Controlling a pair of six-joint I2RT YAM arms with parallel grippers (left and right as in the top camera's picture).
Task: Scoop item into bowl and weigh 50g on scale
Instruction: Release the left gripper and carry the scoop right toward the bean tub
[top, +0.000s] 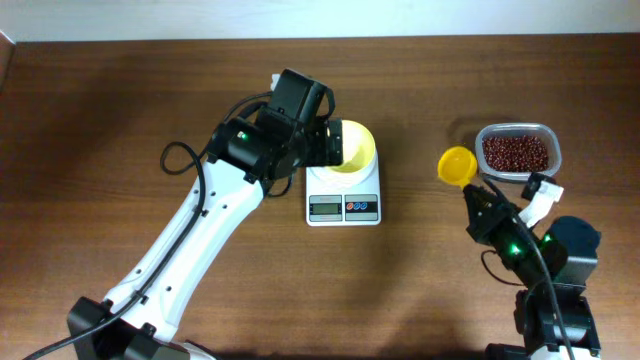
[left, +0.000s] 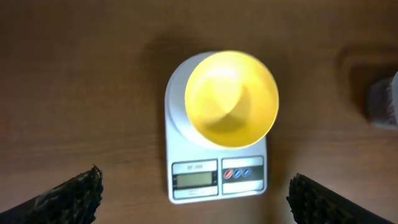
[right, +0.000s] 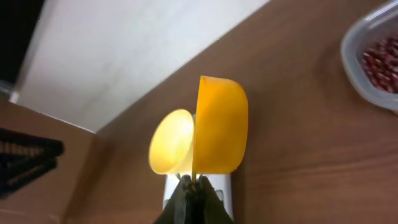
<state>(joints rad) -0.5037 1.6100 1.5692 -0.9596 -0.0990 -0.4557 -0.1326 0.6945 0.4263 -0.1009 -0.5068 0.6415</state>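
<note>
The pale-yellow bowl stands on the back of the white scale. In the left wrist view the bowl looks empty and the scale shows its display and buttons. My left gripper is just left of the bowl, open and empty. My right gripper is shut on the handle of a yellow scoop, held above the table between the scale and the beans. In the right wrist view the gripper holds the scoop on edge, with the bowl behind it.
The beans lie in a clear plastic container at the right rear, also in the right wrist view. The table's far edge and a pale wall run behind it. Bare wood lies in front of the scale.
</note>
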